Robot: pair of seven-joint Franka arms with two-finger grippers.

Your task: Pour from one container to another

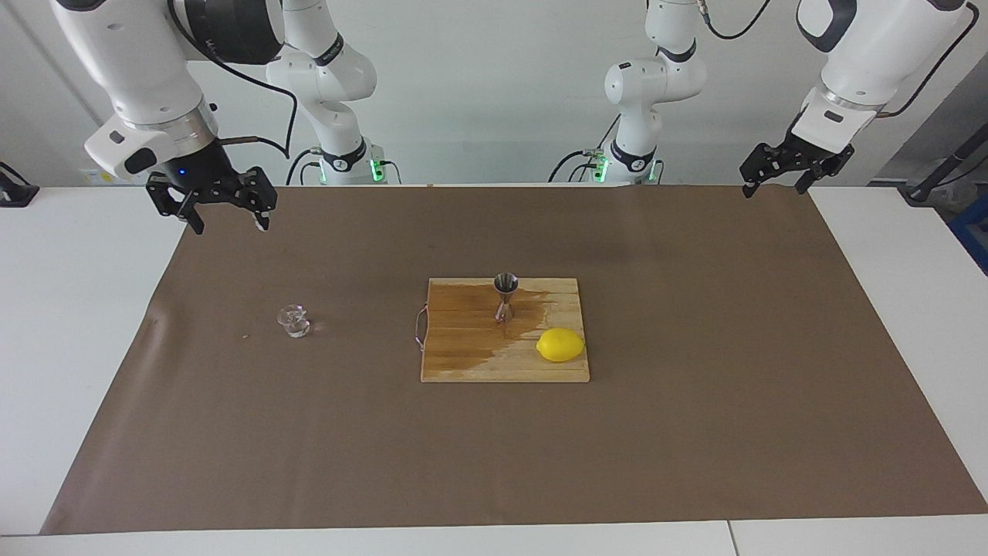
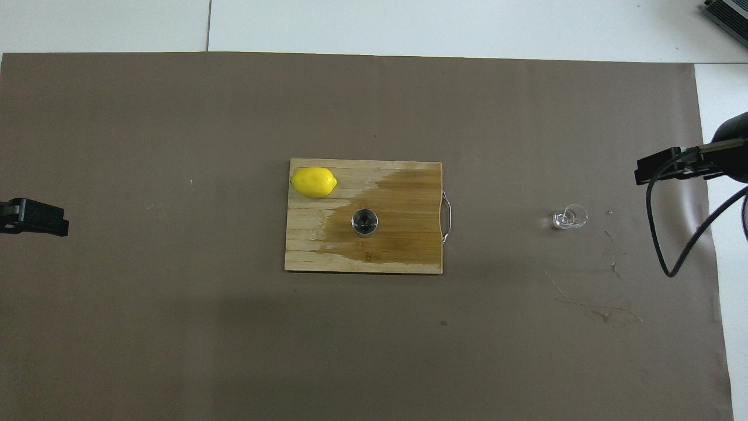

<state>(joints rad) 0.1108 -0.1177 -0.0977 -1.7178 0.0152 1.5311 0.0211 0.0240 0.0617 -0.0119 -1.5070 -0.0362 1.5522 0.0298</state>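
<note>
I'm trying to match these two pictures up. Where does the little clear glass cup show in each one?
Facing view: the glass cup stands on the brown mat, left of the wooden cutting board.
Overhead view: the glass cup is right of the cutting board, beside its metal handle.
Shared landmark: the lemon on the board's corner away from the cup.

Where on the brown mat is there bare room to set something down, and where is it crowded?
Bare mat lies between the glass cup and the board, and from the board toward the left arm's end. The board is crowded: jigger and lemon stand on it.
</note>
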